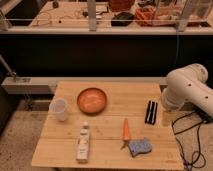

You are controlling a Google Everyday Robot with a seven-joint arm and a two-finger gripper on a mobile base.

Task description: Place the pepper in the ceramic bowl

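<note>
- Find pepper (126, 131) flat on desk (110, 145), just beside sponge (140, 146), apart from bowl (92, 100)
- Note claw (151, 112) raised, right of pepper, slightly apart, empty
- Expect light, firm, smooth skin; pinch across thicker middle, not tip

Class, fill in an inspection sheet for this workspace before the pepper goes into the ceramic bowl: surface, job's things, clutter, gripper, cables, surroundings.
Surface: wooden table, planked.
Job's things: pepper lies on the table, front right of the ceramic bowl and apart from it; nothing seen inside the bowl.
Clutter: plastic cup left of the bowl; bottle lying at the front; blue sponge beside the pepper's near end.
Gripper: gripper over the table's right side, apart from the pepper.
Cables: cables on the floor, right of the table.
Surroundings: cluttered bench behind.
</note>
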